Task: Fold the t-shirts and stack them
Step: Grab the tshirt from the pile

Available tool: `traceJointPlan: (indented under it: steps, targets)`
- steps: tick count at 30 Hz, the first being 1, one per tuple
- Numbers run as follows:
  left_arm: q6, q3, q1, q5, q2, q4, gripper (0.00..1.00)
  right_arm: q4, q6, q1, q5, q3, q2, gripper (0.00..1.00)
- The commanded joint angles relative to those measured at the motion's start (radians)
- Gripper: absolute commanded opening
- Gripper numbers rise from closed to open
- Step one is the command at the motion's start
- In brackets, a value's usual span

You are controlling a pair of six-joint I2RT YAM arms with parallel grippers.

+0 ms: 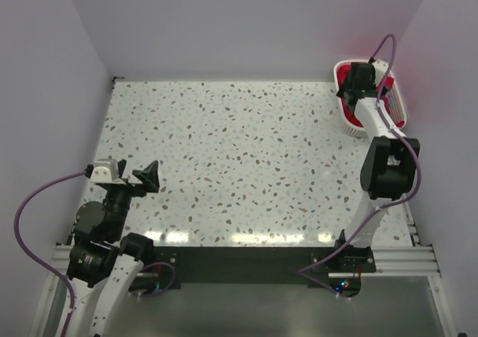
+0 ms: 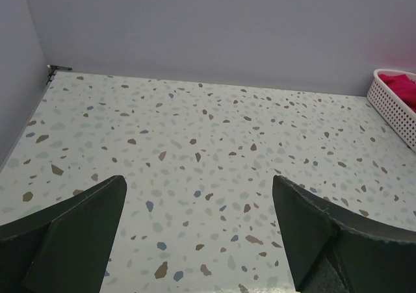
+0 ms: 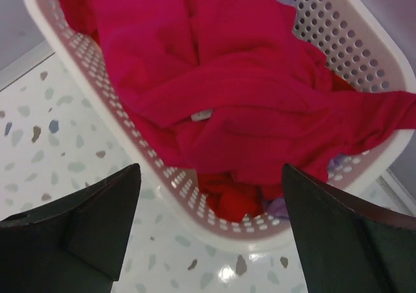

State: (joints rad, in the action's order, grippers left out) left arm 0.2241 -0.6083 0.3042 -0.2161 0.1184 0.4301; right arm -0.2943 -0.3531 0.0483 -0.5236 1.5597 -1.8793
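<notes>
White sewn-in tag point(image 3: 201, 115) on the top red shirt point(image 3: 247, 78), too small to read; cannot make out any other writing. Red shirts lie crumpled and unfolded in a heap inside the white slotted basket point(image 3: 364, 52), one fold draping over its rim on the right of the wrist view. Lavender cloth point(image 3: 278, 207) peeks out low in the heap, under the red. Basket sits at the table's far right corner, close to the walls. Right gripper point(image 3: 209, 173) hovers over the near end of the basket, fingers spread wide, nothing between them, not touching cloth as far as the wrist view shows. Left gripper point(image 2: 198, 182) is near the left edge of the table, well apart from the basket, fingers wide, holding nothing, pointed across the tabletop. Table point(image 1: 246, 150) is white terrazzo with grey, brown and blue flecks, glossy, with light glare along the near edge. Walls point(image 1: 246, 23) are plain pale lavender-grey on three sides. Metal rail point(image 1: 403, 258) runs along the near edge under the arm bases; purple cables point(image 1: 30, 202) loop off both arms.
</notes>
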Motion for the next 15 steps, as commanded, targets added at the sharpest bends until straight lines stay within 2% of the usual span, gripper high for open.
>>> traceJointPlan:
  steps: [1,6,9,10,11,13,15]
  targets:
    - [-0.002,0.005,0.006,0.009,0.020,-0.047,1.00,0.052,-0.041,0.041,0.013,0.126,-0.095,0.92]
    - [-0.003,0.002,0.006,0.020,0.040,-0.047,1.00,0.058,-0.050,0.090,0.086,0.221,-0.240,0.91]
    - [-0.005,0.001,0.006,0.026,0.058,-0.044,1.00,0.064,-0.031,0.102,0.138,0.238,-0.262,0.67]
    - [-0.005,0.002,0.006,0.030,0.066,-0.044,1.00,0.063,-0.014,0.102,0.140,0.235,-0.256,0.47]
    - [-0.006,0.001,0.006,0.030,0.069,-0.044,1.00,0.058,-0.004,0.102,0.140,0.232,-0.247,0.39]
    - [-0.008,-0.004,0.004,0.035,0.079,-0.037,1.00,0.043,0.037,0.101,0.146,0.235,-0.206,0.23]
    - [-0.008,-0.005,0.004,0.037,0.084,-0.036,1.00,-0.002,0.069,0.102,0.137,0.249,-0.167,0.13]
